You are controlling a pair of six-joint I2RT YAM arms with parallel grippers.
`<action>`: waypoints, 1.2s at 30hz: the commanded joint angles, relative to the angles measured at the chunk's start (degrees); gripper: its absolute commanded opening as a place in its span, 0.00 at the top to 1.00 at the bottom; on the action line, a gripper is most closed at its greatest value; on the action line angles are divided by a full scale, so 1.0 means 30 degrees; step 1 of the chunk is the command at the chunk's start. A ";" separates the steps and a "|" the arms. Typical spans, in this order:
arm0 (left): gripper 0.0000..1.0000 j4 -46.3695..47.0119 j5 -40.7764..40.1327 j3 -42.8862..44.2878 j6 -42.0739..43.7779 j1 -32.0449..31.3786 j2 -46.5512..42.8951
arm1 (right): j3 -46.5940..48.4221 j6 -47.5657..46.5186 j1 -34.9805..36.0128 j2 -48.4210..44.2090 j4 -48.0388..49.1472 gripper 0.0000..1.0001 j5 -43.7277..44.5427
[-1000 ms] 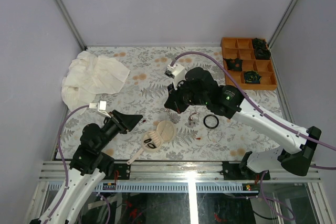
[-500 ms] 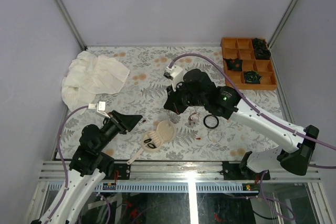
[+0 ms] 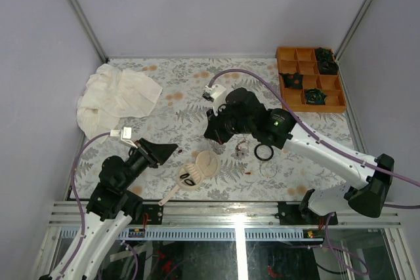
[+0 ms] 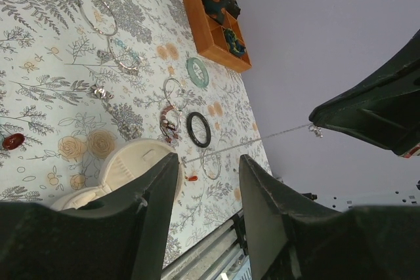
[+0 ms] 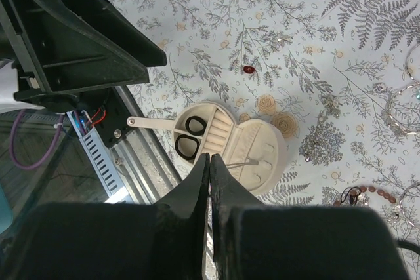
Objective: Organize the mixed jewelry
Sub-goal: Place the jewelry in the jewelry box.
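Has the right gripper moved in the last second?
Yes, slightly: the right gripper, shut on a thin chain, has shifted left, farther from the orange tray.

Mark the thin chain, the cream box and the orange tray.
thin chain [image 4: 249,141]: left wrist view, mid-span.
cream box [image 5: 266,145]: right wrist view, bare half without rings.
orange tray [image 3: 287,53]: top external view, empty corner compartment.

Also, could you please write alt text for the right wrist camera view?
The jaws of the right gripper are pressed shut on a thin silver chain above an open cream round jewelry case holding two small black rings. Around it, a floral tablecloth carries a red bead.
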 commanded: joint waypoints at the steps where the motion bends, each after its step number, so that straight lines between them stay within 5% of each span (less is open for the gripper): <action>1: 0.59 0.0074 0.0068 -0.0066 0.0036 -0.0157 -0.0324 | -0.0017 -0.0075 0.0190 0.0325 0.0770 1.00 0.0306; 36: 0.59 0.0273 0.0083 0.0058 0.0243 -0.0152 0.0141 | -0.0077 -0.1091 0.0204 0.1043 -0.0176 1.00 0.3225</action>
